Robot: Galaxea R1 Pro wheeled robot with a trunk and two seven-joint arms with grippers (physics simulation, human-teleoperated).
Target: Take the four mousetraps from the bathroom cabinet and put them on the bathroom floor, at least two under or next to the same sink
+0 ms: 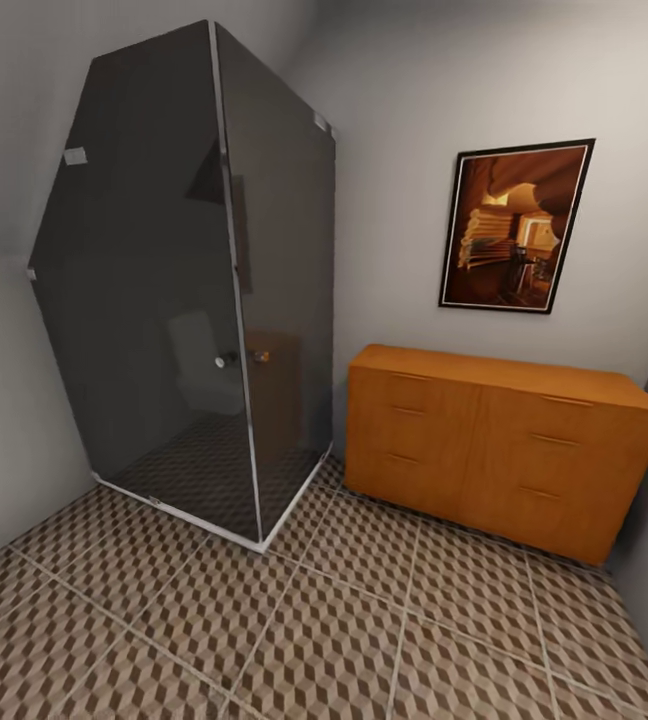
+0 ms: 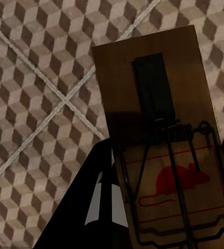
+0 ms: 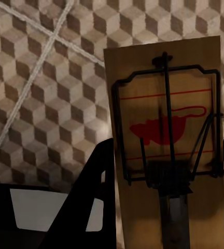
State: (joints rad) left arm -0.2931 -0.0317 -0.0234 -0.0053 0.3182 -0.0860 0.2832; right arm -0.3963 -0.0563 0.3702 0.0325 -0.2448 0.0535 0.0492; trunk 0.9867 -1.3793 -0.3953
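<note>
No words, brand names or numbers can be read anywhere. The one sign is a red mouse outline with thin red lines (no lettering beside it), printed on each mousetrap (image 2: 164, 150) (image 3: 166, 145) board.

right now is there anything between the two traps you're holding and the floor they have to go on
Nothing visible. The left gripper holds one mousetrap and the right gripper holds another mousetrap, each with only bare patterned bathroom floor showing behind it. No sink is visible from here, so the path to it can't be judged.
</note>
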